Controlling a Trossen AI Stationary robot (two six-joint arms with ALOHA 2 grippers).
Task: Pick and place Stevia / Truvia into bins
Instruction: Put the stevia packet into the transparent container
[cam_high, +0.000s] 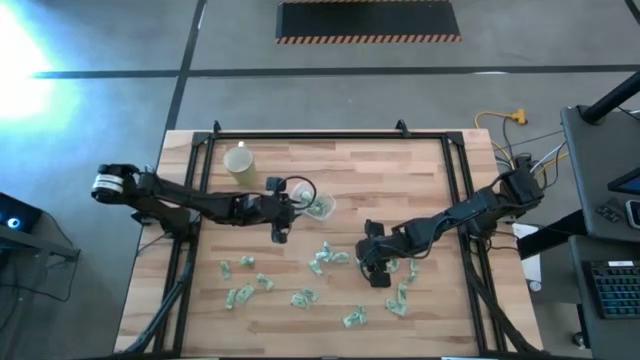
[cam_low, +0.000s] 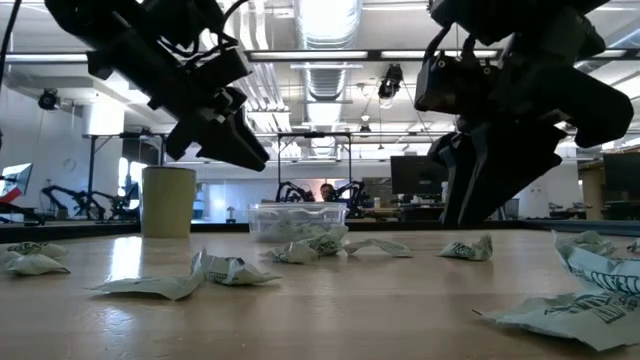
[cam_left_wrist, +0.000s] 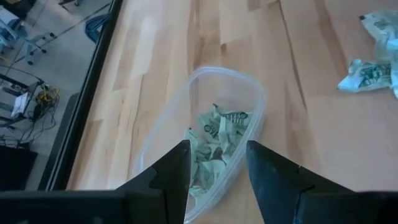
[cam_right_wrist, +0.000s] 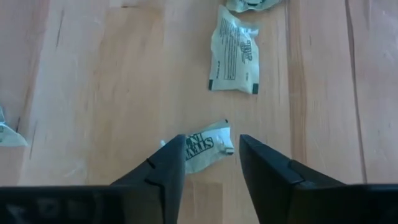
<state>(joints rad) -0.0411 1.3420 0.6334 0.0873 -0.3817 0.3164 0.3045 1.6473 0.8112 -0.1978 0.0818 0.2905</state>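
grippers at work over pale wooden table (cam_high: 420, 180): left gripper (cam_left_wrist: 216, 163), fingers parted and empty, hangs just above small clear plastic tub (cam_left_wrist: 249, 102) holding crumpled green-and-white sweetener sachets (cam_left_wrist: 214, 140); right gripper (cam_right_wrist: 210, 160), fingers apart, straddles one loose sachet (cam_right_wrist: 205, 148) lying between them.

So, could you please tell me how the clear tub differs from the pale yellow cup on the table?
The clear tub is see-through, while the yellow cup is opaque. In the low view the tub is low and wide, the cup taller and narrower. The tub holds sachets; what the cup holds cannot be seen. Both stand upright on the wooden table.
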